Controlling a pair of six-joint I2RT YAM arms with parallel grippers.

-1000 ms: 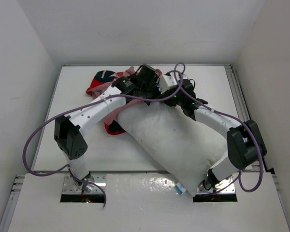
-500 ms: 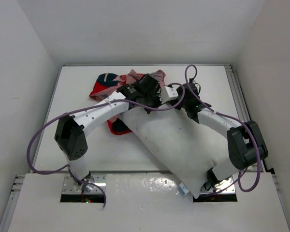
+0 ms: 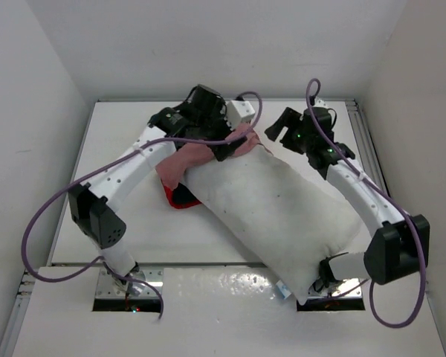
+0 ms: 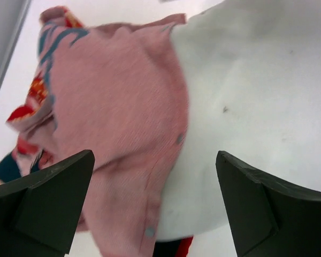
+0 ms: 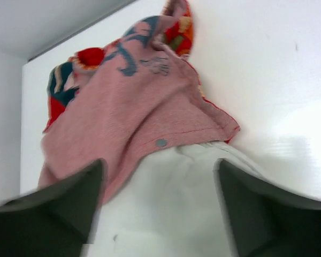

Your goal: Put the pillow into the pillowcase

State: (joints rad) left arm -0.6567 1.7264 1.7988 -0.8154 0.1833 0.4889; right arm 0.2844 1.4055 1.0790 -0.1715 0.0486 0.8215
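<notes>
The white pillow lies diagonally across the table, its near corner hanging past the front edge. Its far left end sits in the mouth of the pillowcase, bunched with the pink inside up and red print below. My left gripper hovers open over that mouth. In the left wrist view the left gripper spans the pillowcase edge and the pillow without holding either. My right gripper is open above the pillow's far corner. In the right wrist view the right gripper is above the pillow and the pillowcase.
The white table is boxed in by white walls on the left, back and right. A small blue tag shows at the pillow's near corner. Purple cables loop off both arms.
Both grippers have opened and let go of the pillowcase edge. Both arms have lifted and pulled back toward the far side, the right one swinging out to the right.
</notes>
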